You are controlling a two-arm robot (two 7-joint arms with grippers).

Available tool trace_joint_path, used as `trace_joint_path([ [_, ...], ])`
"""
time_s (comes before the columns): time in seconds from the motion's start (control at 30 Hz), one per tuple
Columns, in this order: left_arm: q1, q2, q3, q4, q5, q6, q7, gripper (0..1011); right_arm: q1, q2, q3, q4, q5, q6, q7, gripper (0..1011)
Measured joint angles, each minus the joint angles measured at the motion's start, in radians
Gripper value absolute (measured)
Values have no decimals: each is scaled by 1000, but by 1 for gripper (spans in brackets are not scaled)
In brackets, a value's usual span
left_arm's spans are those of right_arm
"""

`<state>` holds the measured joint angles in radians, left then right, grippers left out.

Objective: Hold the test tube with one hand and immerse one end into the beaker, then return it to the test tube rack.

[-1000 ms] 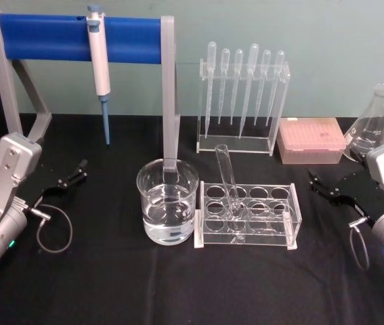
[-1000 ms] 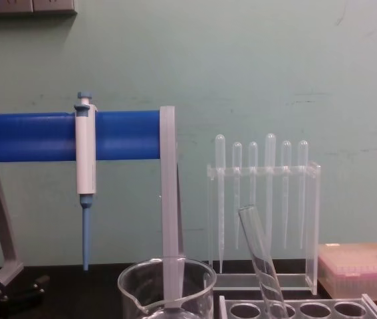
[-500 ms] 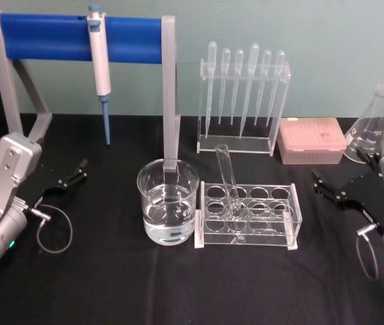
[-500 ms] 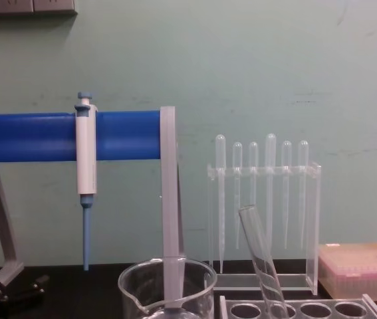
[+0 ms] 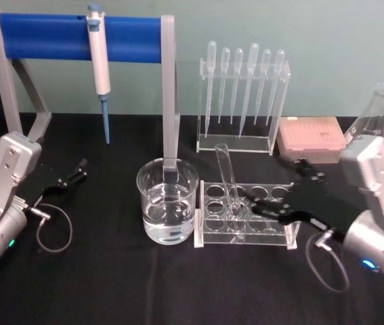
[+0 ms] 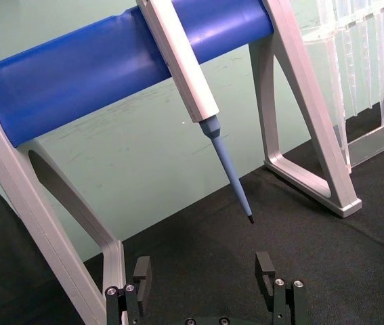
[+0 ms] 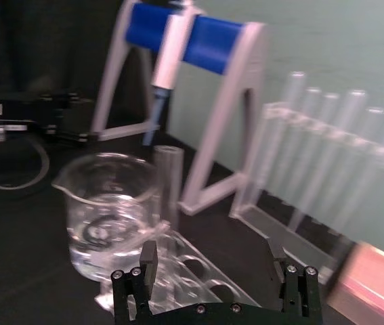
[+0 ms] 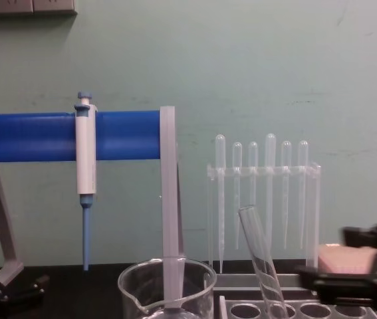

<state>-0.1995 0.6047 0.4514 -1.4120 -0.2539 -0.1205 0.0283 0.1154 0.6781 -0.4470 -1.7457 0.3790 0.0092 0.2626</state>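
- Black table (image 5: 110, 284) fills the lower frame.
- Blue-bar stand (image 5: 169, 88), upper left.
- Beaker (image 5: 167, 210), centre, just left of the rack (image 5: 246, 238).
- Pipette stand (image 5: 283, 108), upper centre.
- Pink box (image 5: 311, 139), to its right.
- Flask (image 5: 374, 112), far right, probably on the table too; base hidden.

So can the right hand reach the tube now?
Probably yes. The right gripper is open over the rack, just right of the leaning tube, with nothing between them.

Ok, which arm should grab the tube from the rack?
Right. The right gripper is open over the rack, close beside the tube; the left gripper sits far off, beyond the beaker by the blue stand.
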Motion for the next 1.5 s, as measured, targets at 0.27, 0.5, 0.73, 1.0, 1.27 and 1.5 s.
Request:
trace_joint_path([
  [0.27,0,0,0,0,0,0,0,1000,144,-88,-66,108,0,80,134,1002],
  [0.5,0,0,0,0,0,0,0,1000,199,-134,-81,148,3,119,193,1002],
  [0.73,0,0,0,0,0,0,0,1000,210,-145,-86,146,-27,140,208,984],
  [1.0,0,0,0,0,0,0,0,1000,195,-152,-68,124,-57,150,196,788],
  [1.27,0,0,0,0,0,0,0,1000,167,-162,-34,106,-62,151,187,556],
  [1.5,0,0,0,0,0,0,0,1000,147,-175,-8,107,-40,145,188,311],
])
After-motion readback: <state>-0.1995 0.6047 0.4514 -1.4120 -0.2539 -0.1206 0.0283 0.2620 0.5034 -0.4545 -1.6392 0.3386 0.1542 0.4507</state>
